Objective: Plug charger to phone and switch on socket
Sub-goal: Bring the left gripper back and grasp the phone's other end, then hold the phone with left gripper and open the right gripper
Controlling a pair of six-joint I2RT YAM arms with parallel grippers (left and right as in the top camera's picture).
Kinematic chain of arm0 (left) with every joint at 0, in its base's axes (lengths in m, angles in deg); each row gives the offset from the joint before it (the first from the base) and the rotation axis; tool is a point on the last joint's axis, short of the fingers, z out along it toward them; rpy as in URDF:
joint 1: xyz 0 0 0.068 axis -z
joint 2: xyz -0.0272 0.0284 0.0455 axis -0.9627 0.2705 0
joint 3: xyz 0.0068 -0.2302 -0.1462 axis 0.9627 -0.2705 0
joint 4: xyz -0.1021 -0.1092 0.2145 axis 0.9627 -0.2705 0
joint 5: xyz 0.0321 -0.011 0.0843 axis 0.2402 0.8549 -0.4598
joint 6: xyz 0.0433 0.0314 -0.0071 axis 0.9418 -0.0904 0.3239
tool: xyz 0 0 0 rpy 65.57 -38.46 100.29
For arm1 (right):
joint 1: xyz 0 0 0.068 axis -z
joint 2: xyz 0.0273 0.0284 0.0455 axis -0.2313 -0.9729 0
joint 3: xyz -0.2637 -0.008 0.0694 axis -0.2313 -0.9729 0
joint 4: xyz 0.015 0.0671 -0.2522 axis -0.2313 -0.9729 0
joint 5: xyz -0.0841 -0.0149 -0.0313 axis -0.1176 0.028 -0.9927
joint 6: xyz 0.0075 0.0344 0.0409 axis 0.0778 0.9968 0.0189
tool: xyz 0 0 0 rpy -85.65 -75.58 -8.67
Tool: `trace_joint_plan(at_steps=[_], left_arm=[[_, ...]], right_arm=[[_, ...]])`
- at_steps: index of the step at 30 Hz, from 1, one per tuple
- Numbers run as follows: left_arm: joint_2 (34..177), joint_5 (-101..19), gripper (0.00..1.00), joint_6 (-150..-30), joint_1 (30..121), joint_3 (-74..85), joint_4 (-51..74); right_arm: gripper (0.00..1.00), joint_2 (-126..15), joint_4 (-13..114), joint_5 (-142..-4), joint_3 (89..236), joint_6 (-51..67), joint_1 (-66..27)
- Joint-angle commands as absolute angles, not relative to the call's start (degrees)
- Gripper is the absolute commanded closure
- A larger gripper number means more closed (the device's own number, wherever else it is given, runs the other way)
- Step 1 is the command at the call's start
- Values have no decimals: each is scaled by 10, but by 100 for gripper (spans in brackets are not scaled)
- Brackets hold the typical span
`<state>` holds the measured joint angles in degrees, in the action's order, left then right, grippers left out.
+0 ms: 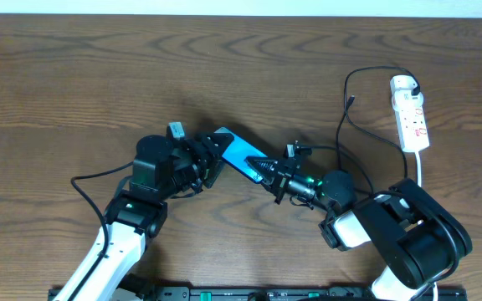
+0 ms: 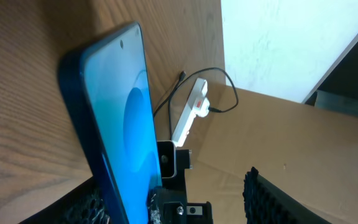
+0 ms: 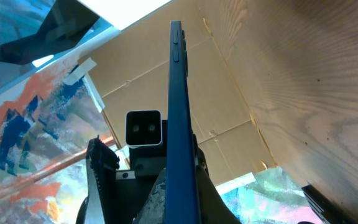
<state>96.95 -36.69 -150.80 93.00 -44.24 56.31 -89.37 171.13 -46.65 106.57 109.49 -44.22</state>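
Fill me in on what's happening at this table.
Both arms are working on the slim blue-screened smartphone in the middle of the wooden table. The right hand is clamped on one end of it. The left hand has its fingers either side of the other end, with a gap showing. The thin black charger cable lies loose near the white power strip, not plugged into the phone.

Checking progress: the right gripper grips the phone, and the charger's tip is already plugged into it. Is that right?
No. The charger is not in the phone; the overhead view shows its tip lying loose on the table near the socket. The right gripper does grip the phone.
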Motion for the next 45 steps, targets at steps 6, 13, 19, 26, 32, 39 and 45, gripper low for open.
trace_joint_plan(at_steps=[6,13,19,26,32,39,45], left_arm=[[972,-404,34,-1508,945,-439,569],[972,-427,41,-1527,945,-439,569],[974,-429,44,-1559,945,-439,569],[983,-428,48,-1579,962,-439,569],[1000,-445,52,-1580,975,-439,569],[1009,-447,63,-1580,975,-439,581],[1009,-452,73,-1580,975,-439,588]], right_arm=[[99,-889,1733,-468,1074,1100,-450],[99,-889,1733,-468,1074,1100,-458],[99,-889,1732,-477,1074,1091,-468],[99,-889,1723,-481,1074,1060,-469],[99,-889,1723,-479,1074,1060,-482],[99,-889,1723,-479,1074,1082,-483],[99,-889,1724,-478,1074,1100,-483]])
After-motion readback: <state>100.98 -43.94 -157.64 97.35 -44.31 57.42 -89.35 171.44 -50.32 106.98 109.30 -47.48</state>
